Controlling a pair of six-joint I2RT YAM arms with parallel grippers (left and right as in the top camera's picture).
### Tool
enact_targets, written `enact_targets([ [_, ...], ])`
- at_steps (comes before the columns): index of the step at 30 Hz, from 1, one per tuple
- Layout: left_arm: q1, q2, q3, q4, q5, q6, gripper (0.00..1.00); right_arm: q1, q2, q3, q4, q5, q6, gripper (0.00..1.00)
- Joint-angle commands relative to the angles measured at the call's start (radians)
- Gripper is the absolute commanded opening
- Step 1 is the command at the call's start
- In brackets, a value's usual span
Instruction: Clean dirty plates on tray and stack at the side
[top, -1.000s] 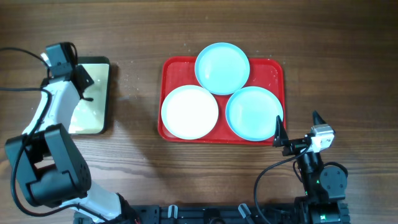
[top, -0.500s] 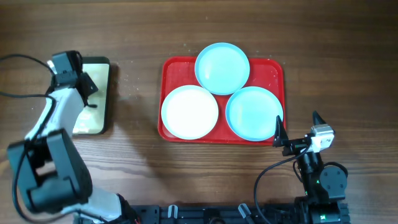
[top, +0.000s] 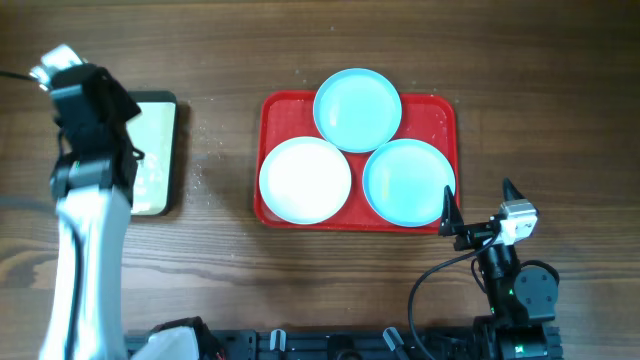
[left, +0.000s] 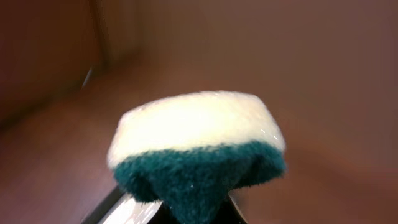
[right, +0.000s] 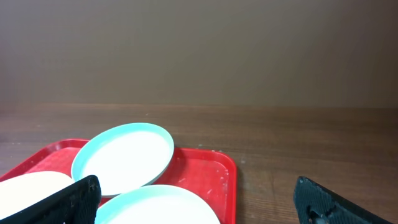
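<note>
The red tray holds three plates: a sky-blue plate at the back, a white plate front left, a second sky-blue plate front right. My left gripper is raised over the table's left side, shut on a sponge with a cream top and green scouring underside. My right gripper is open and empty just in front of the tray's right front corner. In the right wrist view the tray, the back blue plate and the near blue plate show.
A smaller black-rimmed cream tray lies at the left, partly under my left arm. White crumbs or specks dot the red tray's right side and the wood near the tray's left edge.
My left arm has lifted up, carrying the sponge. The right arm and the plates have not moved.
</note>
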Motion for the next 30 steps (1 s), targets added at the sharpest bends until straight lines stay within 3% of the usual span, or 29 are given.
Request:
enact_targets([
  [1,-0.056,-0.126,0.021,-0.019,0.23,-0.026,0.04,-0.005,-0.006,-0.001,0.003,0.011,-0.012,1.0],
  [4,-0.109,-0.048,0.021,-0.026,0.525,-0.048,0.04,-0.005,-0.005,-0.001,0.003,0.011,-0.012,1.0],
  [6,-0.175,0.067,0.021,-0.004,0.631,-0.084,0.04,-0.005,-0.005,-0.001,0.003,0.011,-0.012,1.0],
  [8,-0.274,0.215,0.021,0.028,0.632,-0.174,0.04,-0.005,-0.005,-0.001,0.003,0.011,-0.012,1.0],
  [12,-0.431,0.399,0.021,0.031,0.624,-0.175,0.04,-0.005,-0.005,-0.001,0.003,0.011,-0.012,1.0],
  [17,-0.565,0.436,0.021,-0.171,0.555,-0.18,0.04,-0.005,-0.006,-0.001,0.006,0.013,-0.014,1.0],
  [20,-0.608,0.436,0.021,-0.332,0.46,-0.279,0.04,-0.003,-0.006,-0.001,0.027,-0.061,0.044,1.0],
  [24,-0.61,0.436,0.021,-0.448,0.458,-0.283,0.04,-0.004,-0.003,0.007,0.419,-0.114,0.015,1.0],
  [25,-0.61,0.436,0.021,-0.45,0.458,-0.283,0.04,-0.004,0.005,0.036,0.424,-0.119,0.014,1.0],
  [28,-0.61,0.436,0.021,-0.441,0.435,-0.283,0.04,-0.004,0.145,0.262,0.176,-0.182,-0.05,1.0],
  [30,-0.61,0.436,0.021,-0.443,0.398,-0.283,0.04,-0.004,0.405,0.566,-0.119,-0.199,-0.135,1.0],
])
